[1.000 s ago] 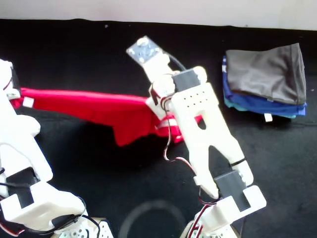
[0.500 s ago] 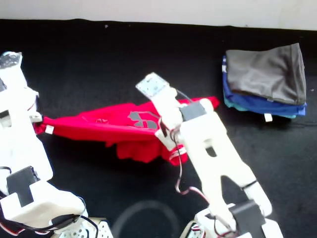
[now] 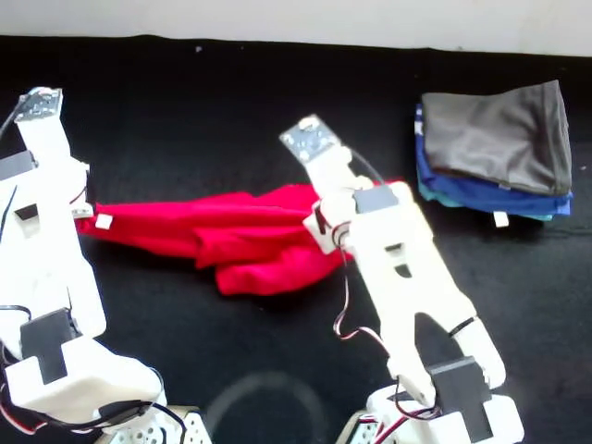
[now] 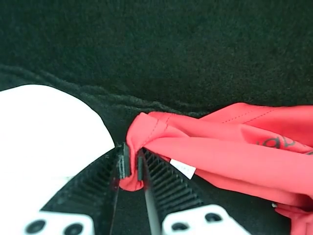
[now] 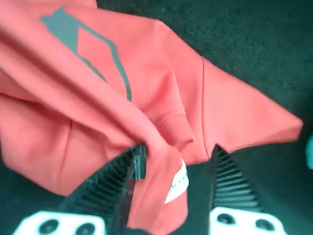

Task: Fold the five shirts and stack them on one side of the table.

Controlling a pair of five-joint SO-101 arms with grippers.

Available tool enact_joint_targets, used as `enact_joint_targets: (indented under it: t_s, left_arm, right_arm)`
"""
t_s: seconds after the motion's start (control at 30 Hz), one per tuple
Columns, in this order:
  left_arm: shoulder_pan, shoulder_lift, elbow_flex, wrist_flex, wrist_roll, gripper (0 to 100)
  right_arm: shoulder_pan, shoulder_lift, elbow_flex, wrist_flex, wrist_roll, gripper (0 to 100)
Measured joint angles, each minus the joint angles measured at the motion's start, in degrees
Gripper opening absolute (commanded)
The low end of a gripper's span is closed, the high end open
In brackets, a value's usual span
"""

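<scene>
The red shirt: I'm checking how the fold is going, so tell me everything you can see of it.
The red shirt is soft cloth, bunched in a crumpled band across the black table, not folded flat. It bears a grey print and a white tag. The left gripper is shut on a hemmed edge at one end; at the other end, cloth lies between the open fingers of the right gripper. It lies apart from the stack of folded shirts.

1 red shirt, 1 folded stack w/ min. 3 layers, 2 claws: left claw, right claw
</scene>
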Motion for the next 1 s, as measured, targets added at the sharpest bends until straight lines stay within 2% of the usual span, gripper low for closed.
enact_joint_targets:
  t_s: [0.13,0.3,0.4,0.6,0.8,1.0]
  left_arm:
    - [0.09,0.0,0.0,0.0,0.0,1]
    - [0.09,0.0,0.0,0.0,0.0,1]
    - [0.09,0.0,0.0,0.0,0.0,1]
    - [0.09,0.0,0.0,0.0,0.0,1]
    - [0.09,0.0,0.0,0.0,0.0,1]
    - [-2.02,0.0,0.0,-0.35,0.0,1]
  right_arm:
    - [-1.32,-5.45,-4.84,6.24,-3.87,22.8]
    - [-10.46,-9.93,-5.54,12.92,-4.75,22.8]
    - [-16.62,-9.76,-4.4,12.57,-4.75,22.8]
    - [-25.05,0.79,-0.44,5.36,-4.84,22.8]
    - [-27.52,14.77,-5.19,4.48,-5.36,22.8]
    - [-29.71,23.38,-11.34,4.48,-9.49,22.8]
